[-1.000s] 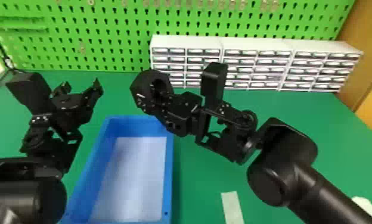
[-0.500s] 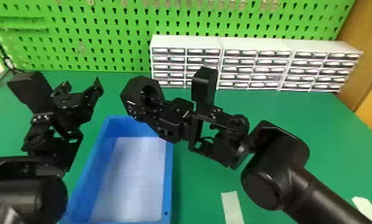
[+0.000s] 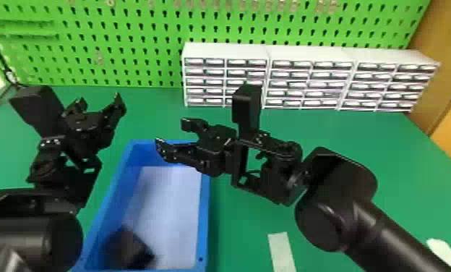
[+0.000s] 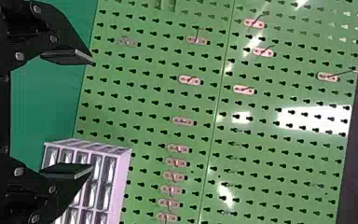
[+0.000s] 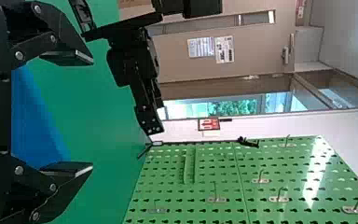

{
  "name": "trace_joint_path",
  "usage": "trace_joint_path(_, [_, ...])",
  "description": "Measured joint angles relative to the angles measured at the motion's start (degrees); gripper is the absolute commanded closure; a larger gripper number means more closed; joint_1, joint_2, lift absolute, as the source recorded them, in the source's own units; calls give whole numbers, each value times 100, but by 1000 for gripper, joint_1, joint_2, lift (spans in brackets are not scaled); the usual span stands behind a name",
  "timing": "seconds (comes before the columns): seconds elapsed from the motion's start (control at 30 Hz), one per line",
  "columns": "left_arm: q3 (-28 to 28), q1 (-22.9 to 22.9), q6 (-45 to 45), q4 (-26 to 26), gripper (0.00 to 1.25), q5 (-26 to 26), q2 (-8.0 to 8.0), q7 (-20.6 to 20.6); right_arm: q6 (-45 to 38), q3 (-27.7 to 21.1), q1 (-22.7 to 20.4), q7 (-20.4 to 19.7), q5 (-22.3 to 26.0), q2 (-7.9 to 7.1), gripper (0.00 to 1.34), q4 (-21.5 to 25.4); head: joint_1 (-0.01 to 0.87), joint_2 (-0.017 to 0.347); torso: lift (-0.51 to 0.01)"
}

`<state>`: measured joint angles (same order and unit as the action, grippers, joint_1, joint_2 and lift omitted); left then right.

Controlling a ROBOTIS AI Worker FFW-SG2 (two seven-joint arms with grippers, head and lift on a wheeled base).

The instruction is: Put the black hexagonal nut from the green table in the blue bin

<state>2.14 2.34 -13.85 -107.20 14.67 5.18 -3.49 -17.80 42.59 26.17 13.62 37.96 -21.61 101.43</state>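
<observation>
Far left of the work surface (image 3: 409, 162), we find the left gripper (image 3: 99, 102) raised beyond the bin's far left corner and to its left. Its jaws are parted and grip nothing; the left wrist view agrees, with a clear gap between the pads (image 4: 67, 57).

Next, the blue bin (image 3: 204, 217), long sides running away from us, its near edge cut by the view's bottom. The nut (image 3: 129, 247), dark and smeared, we log inside the bin's outline, toward its near left corner. Its blur leaves us unable to tell whether it touches the bin's floor.

Above the bin's far edge we note the right gripper (image 3: 172, 134), fingertips pointing left. Jaws stand wide, released, nothing gripped; the right wrist view gives us the same.

Behind, along the surface's far edge, runs a green pegboard (image 3: 109, 77); white drawer units (image 3: 308, 54) stand before it, from mid-edge to near the far right corner. Nearer us, right of the bin, lies a pale strip (image 3: 282, 251); farther right, a white piece (image 3: 447, 253), partly in view.
</observation>
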Motion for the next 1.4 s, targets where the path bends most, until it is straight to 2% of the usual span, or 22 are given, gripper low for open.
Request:
trace_joint_path(0.37, [15, -19, 1, -2, 433, 1, 0, 4, -29, -106, -51, -1, -17, 14, 452, 0, 692, 8, -97])
trace_joint_path(0.6, [27, -36, 5, -3, 433, 5, 0, 6, -83, -572, -274, 0, -225, 97, 458, 0, 692, 8, -97])
trace_joint_path(0.8, [35, -49, 6, -3, 433, 15, 0, 7, -218, -1323, -623, 0, -634, 253, 458, 15, 692, 8, -97])
trace_joint_path(1.03, [41, -53, 6, -3, 433, 26, 0, 5, -375, -2401, -1101, 8, -1177, 553, 458, 24, 692, 8, -97])
trace_joint_path(1.4, [69, -58, 16, -3, 433, 48, 0, 5, -402, -3527, -1559, 8, -1667, 876, 458, 142, 692, 8, -97])
